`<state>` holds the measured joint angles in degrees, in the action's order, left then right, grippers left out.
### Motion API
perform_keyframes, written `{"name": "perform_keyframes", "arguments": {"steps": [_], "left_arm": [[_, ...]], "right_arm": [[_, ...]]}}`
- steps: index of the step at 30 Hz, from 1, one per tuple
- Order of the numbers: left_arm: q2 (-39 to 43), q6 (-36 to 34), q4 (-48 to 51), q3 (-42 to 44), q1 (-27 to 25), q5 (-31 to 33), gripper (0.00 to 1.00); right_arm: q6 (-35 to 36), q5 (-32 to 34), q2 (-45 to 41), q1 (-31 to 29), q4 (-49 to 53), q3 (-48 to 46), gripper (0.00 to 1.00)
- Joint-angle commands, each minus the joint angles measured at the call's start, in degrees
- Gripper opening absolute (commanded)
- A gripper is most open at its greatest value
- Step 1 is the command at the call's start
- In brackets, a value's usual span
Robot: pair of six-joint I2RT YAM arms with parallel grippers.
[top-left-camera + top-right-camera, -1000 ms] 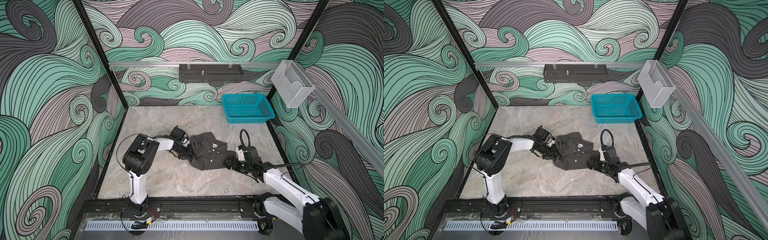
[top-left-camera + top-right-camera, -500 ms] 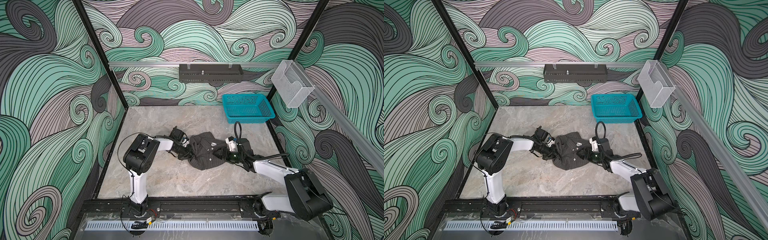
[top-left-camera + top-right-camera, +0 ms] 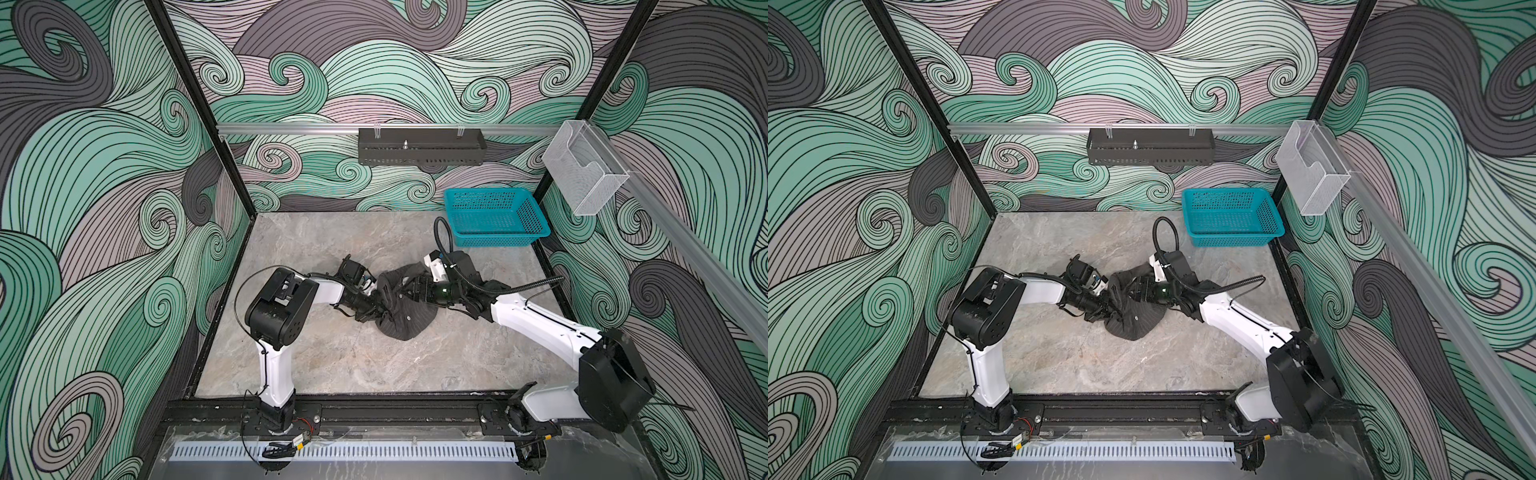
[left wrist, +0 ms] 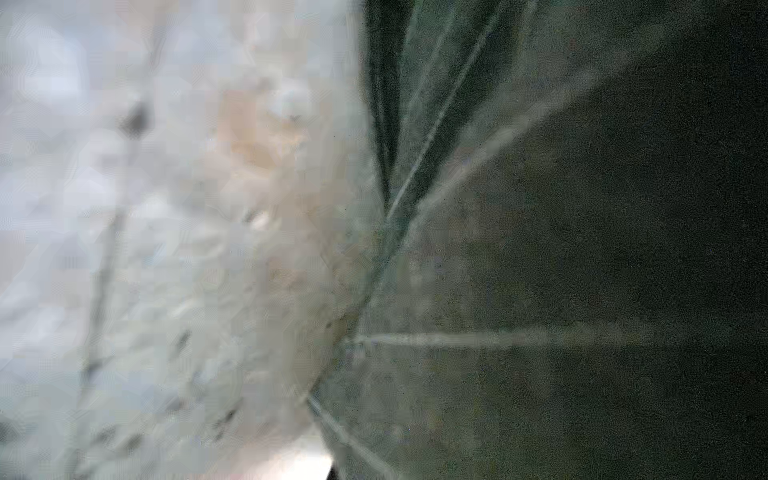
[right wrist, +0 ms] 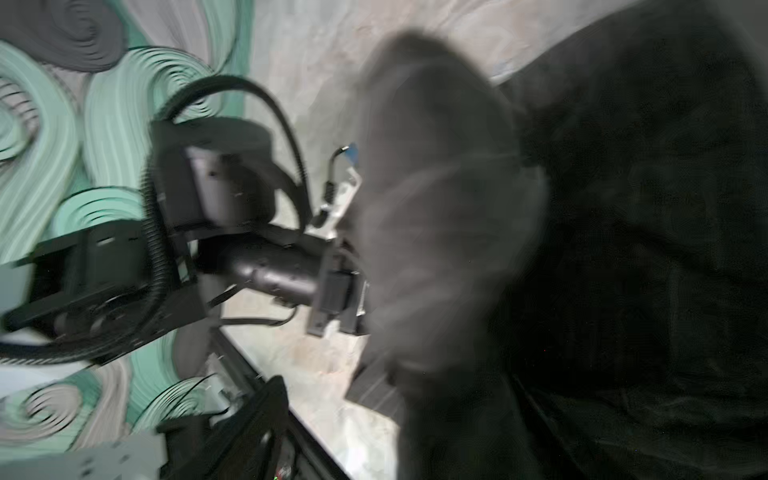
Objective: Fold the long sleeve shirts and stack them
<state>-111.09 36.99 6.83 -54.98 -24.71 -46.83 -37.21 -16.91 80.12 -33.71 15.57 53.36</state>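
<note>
Overall: one long sleeve shirt was seen bunched on the marble table, with an arm brought in at each side of it.
Shirt: a dark pinstriped heap with small pale buttons was found about the middle of the table, well apart from every edge. It was seen crumpled rather than folded in both top views.
Left gripper: it was pushed into the heap's left side and clenched on the cloth. In the left wrist view, creases of the shirt were seen running together towards one spot, though much was blurred.
Right gripper: it was laid over the heap's far right part with its jaws closed on the cloth. Cloth was plainly touched, though the right wrist view was smeared.
Basket: a teal mesh basket was set in the table's far right corner, apart from the shirt.
</note>
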Motion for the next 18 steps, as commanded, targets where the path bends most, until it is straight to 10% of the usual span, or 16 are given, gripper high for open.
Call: {"name": "perform_keyframes", "arguments": {"steps": [1,10,12,18], "left_arm": [[1.3,1.1,4.14,3.63,1.7,4.03,0.01],[10.63,1.32,8.15,7.42,3.51,7.38,0.42],[13.14,1.11,9.51,7.49,3.65,8.28,0.66],[18.26,1.27,10.22,8.01,3.7,7.57,0.84]], "right_arm": [[5.87,14.97,-3.4,1.09,16.68,3.0,0.84],[10.9,4.57,-16.76,14.47,17.62,-9.5,0.88],[8.99,-0.5,-18.74,15.77,15.35,-13.63,0.88],[-1.67,-8.18,-25.64,15.89,3.88,-25.36,0.89]]}}
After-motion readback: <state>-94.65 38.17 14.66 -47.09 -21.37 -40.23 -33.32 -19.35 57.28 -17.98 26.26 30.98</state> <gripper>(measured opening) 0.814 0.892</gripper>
